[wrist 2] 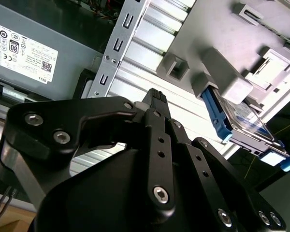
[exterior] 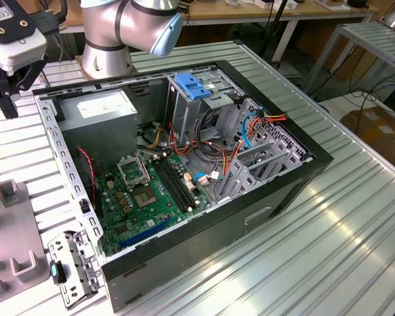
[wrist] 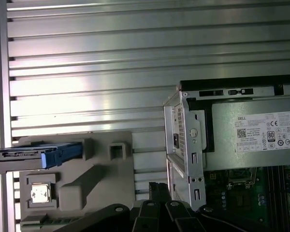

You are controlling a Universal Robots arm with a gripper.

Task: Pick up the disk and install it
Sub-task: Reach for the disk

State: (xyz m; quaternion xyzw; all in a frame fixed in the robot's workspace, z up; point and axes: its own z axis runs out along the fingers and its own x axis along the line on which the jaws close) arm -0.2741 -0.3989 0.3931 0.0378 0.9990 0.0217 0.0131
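Note:
The disk [wrist 2: 242, 126] is a silver-grey drive with blue rails. It stands on edge in a slot of the grey fixture [wrist 2: 222, 43], beside the open computer case. In the first wrist view the disk [wrist: 36, 155] shows edge-on at the fixture's [wrist: 92, 179] corner. My gripper [exterior: 16, 99] hangs above the ribbed table at the exterior view's far left, just outside the case's corner. It is shut, holds nothing, and is well short of the disk. Its black body [wrist 2: 154, 99] is in the foreground of both wrist views [wrist: 157, 189].
The open case [exterior: 303, 172] holds a motherboard [exterior: 151, 191], a grey power-supply box [exterior: 95, 105] and a tall metal cage with a light-blue latch [exterior: 194, 89]. A loose metal bracket [exterior: 69, 266] lies by the case's near corner. The arm's base [exterior: 112, 39] stands behind.

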